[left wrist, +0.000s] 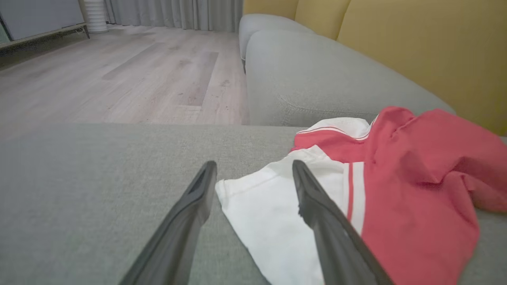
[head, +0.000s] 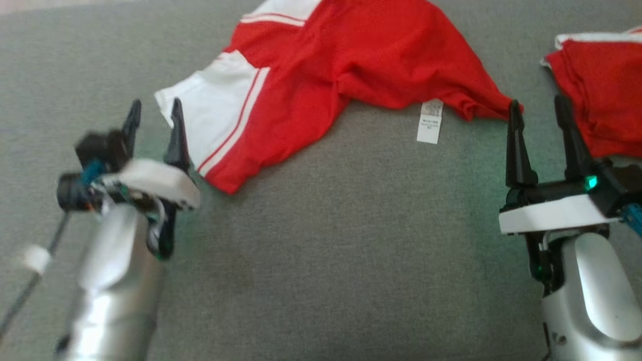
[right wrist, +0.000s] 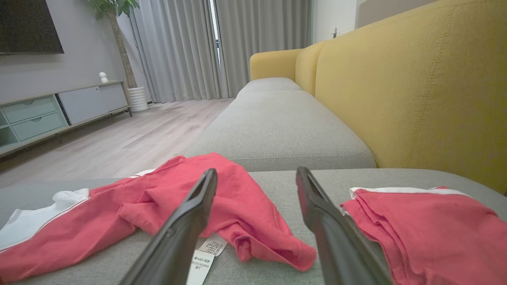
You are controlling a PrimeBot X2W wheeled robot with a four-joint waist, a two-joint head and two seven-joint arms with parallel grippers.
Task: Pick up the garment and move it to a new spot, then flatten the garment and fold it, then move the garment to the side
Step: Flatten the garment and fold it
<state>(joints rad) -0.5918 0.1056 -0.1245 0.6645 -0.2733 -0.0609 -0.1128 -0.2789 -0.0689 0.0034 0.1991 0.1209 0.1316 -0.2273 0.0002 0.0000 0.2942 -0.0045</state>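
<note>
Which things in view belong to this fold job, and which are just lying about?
Job: crumpled red-and-white garment; left gripper, open; right gripper, open; grey sofa seat.
Lying about: folded red garment at right; yellow backrest; cabinet.

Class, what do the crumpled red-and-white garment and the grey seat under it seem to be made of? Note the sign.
Crumpled garment: probably thin, soft jersey-like cloth, matte; it lies in limp folds. Seat cushion: seemingly woven upholstery fabric, matte; a fine grainy weave shows.

Home living room, yellow-backed grey sofa, grey curtains, wood floor, low cabinet, potted plant.
</note>
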